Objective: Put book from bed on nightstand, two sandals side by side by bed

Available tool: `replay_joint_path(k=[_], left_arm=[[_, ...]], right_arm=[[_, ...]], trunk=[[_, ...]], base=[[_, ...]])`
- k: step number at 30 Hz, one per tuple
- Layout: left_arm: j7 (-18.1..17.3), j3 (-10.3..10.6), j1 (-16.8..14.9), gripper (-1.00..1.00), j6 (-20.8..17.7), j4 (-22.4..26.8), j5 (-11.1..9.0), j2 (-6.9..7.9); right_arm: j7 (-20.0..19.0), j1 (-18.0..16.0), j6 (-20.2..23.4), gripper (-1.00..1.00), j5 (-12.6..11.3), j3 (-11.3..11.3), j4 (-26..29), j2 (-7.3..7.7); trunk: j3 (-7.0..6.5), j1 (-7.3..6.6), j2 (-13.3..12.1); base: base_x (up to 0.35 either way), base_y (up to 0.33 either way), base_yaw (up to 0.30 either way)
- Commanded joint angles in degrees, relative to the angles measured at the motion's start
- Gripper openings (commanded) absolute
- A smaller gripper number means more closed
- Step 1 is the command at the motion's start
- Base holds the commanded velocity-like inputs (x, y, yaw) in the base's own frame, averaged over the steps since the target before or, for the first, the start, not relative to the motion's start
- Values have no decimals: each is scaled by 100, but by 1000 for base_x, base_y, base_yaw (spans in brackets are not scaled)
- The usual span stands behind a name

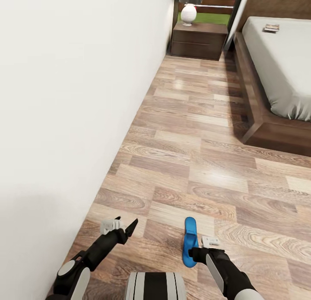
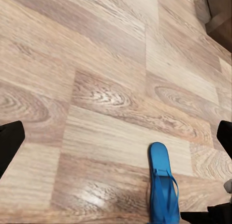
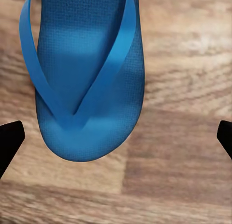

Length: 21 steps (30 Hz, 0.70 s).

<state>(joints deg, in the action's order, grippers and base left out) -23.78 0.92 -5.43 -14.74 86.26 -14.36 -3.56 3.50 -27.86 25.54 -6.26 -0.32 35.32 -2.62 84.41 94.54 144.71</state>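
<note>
While your right gripper (image 1: 199,250) hangs low over the wood-plank floor (image 1: 194,161), its fingers (image 3: 9,141) stand spread wide apart with nothing between them — in the right wrist view the blue sandal (image 3: 87,74) lies flat on the boards directly ahead of the fingertips, toe-strap side up, not touched by either finger. From your head camera that sandal (image 1: 189,241) sits just beside the right gripper, on its inner side, between your two arms. Your left gripper (image 1: 125,228) is released as well, its dark fingers (image 2: 9,144) parted and empty; the same sandal (image 2: 162,183) shows ahead of it and off toward your right arm, near but apart. A white wall (image 1: 73,110) runs close along the outer side of your left arm. Far ahead of both grippers stands the dark wooden nightstand (image 1: 198,40) with a white vase (image 1: 188,14) on top, and the bed (image 1: 276,62) lies well ahead and to the right of your right gripper — the book (image 1: 271,27) rests on its off-white mattress near the far end.
</note>
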Motion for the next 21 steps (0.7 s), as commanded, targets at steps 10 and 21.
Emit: replay_joint_path(k=[10, 21], left_arm=[[1081, 413, -1, 100, 50, 13, -75, -4], [1100, 436, -1, 100, 59, 13, -75, 4]], right_arm=[[37, 0, 25, 100, -60, -3, 11, -2], [37, 0, 23, 100, -60, -3, 10, -2]], trunk=[[4, -1, 1], [4, -1, 1]], base=[[0, 0, 0], [0, 0, 0]])
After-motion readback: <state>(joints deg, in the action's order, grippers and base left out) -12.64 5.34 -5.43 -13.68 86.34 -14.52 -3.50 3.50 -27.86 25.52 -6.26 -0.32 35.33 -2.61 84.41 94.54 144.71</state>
